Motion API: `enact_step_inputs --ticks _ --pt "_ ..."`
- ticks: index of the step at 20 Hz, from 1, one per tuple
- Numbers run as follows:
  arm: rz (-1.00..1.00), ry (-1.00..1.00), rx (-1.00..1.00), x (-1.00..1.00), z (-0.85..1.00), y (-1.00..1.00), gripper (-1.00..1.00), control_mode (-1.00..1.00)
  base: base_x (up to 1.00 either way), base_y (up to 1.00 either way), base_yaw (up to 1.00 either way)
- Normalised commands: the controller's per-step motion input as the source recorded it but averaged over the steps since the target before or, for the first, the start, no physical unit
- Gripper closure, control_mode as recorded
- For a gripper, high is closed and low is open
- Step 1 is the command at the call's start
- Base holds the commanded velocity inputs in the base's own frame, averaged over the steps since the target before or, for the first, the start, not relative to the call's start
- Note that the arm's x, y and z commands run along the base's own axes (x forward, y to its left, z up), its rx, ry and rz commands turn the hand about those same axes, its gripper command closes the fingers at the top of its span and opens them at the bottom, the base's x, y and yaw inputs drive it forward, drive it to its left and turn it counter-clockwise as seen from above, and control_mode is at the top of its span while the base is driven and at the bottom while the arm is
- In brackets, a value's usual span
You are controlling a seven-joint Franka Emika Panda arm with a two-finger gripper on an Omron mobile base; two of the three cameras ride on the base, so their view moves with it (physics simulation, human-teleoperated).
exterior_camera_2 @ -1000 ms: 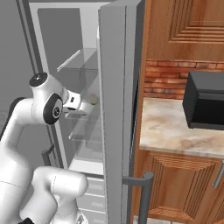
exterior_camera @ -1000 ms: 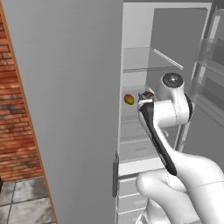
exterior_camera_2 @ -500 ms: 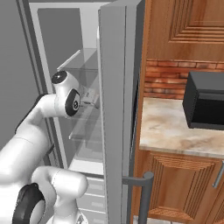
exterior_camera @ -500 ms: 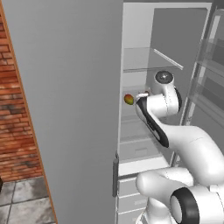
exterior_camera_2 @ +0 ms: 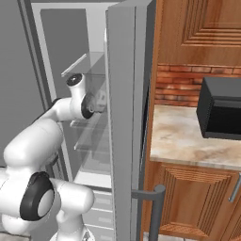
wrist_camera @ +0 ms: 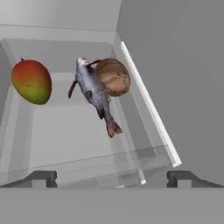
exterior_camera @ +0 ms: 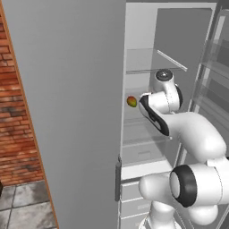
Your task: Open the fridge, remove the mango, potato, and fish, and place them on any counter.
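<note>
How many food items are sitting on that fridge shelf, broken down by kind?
mango: 1
fish: 1
potato: 1
Total: 3

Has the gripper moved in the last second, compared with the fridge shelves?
Yes. The arm has reached deeper into the fridge, toward the mango; the open gripper faces the shelf.

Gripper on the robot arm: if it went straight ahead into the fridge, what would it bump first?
Probably the fish, which lies nearest the middle ahead of the open gripper. Depth is unclear, so the glass shelf edge might come first.
</note>
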Motion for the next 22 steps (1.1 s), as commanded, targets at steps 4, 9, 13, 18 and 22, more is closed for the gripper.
enact_step_inputs --ticks 4,9,13,18,22 --pt "0.00 0.00 -0.07 0.15 -0.49 -0.23 -1.00 -1.00 0.00 0.00 0.00" --pt "0.01 0.00 -0.02 0.40 -0.30 -0.05 -1.00 -1.00 0.00 0.00 0.00" --pt "0.04 0.00 0.00 0.58 -0.19 0.00 -1.00 -1.00 0.00 0.00 0.00" --pt "0.04 0.01 0.00 0.53 -0.17 -0.01 -1.00 -1.00 0.00 0.00 0.00" --pt "0.02 0.00 0.00 0.33 -0.18 -0.08 -1.00 -1.00 0.00 0.00 0.00"
